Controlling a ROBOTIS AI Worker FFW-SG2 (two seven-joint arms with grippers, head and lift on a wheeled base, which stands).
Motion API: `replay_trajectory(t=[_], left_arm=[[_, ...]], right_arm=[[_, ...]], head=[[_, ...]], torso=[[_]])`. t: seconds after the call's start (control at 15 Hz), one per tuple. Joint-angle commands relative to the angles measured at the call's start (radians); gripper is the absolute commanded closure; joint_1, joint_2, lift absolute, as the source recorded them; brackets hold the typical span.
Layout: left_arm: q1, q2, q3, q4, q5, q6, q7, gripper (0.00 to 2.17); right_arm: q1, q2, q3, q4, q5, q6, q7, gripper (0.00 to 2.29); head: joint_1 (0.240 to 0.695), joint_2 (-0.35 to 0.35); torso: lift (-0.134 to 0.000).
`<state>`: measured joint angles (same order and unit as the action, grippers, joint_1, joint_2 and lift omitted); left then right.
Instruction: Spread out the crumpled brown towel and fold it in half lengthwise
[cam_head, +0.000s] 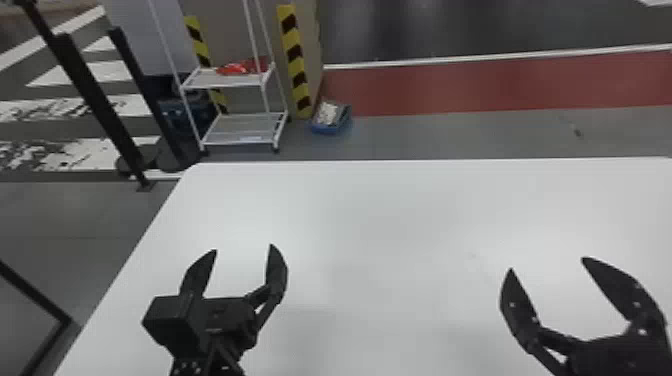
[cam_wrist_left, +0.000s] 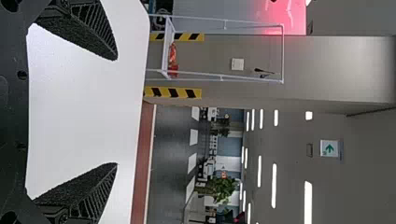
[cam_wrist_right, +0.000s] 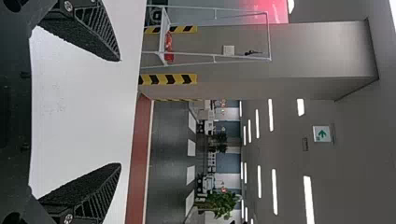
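In the head view my left gripper (cam_head: 244, 247) is over the left part of the white table (cam_head: 390, 215), its two fingers spread wide with nothing between them. Over the table's right part, my right gripper (cam_head: 546, 265) is likewise open and holds nothing. The left wrist view has the left gripper (cam_wrist_left: 116, 111) apart, with bare white tabletop behind the gap. A similar wide gap separates the fingers of the right gripper (cam_wrist_right: 120, 112) in the right wrist view. No brown towel can be made out on the visible tabletop.
The table's left edge (cam_head: 131, 255) slants down past my left arm, and its far edge runs straight across. Beyond it on the floor stand a white wire rack (cam_head: 240, 122), a small blue bin (cam_head: 330, 129) and dark posts (cam_head: 95, 100).
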<state>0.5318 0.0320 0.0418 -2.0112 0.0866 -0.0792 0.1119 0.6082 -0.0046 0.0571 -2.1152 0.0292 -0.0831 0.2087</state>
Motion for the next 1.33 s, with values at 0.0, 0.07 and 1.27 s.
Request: replay_trajectory(t=[0.0, 0.07, 1.27], left_arm=[[-0.006, 0.0, -0.011, 0.015, -0.002, -0.007, 0.0, 0.06], [-0.01, 0.002, -0.011, 0.02, -0.002, -0.01, -0.005, 0.06], [0.024, -0.007, -0.011, -0.001, -0.01, -0.032, -0.051, 0.06]], right_arm=[[-0.005, 0.005, -0.002, 0.0, 0.0, 0.0, 0.0, 0.08], [-0.007, 0.005, -0.002, 0.0, 0.0, 0.003, -0.002, 0.08], [-0.03, 0.005, 0.007, -0.002, -0.009, 0.073, 0.001, 0.09]], head=[[0.695, 0.173], [0.695, 0.168], [0.695, 0.149]], torso=[[-0.125], [-0.125], [-0.125]])
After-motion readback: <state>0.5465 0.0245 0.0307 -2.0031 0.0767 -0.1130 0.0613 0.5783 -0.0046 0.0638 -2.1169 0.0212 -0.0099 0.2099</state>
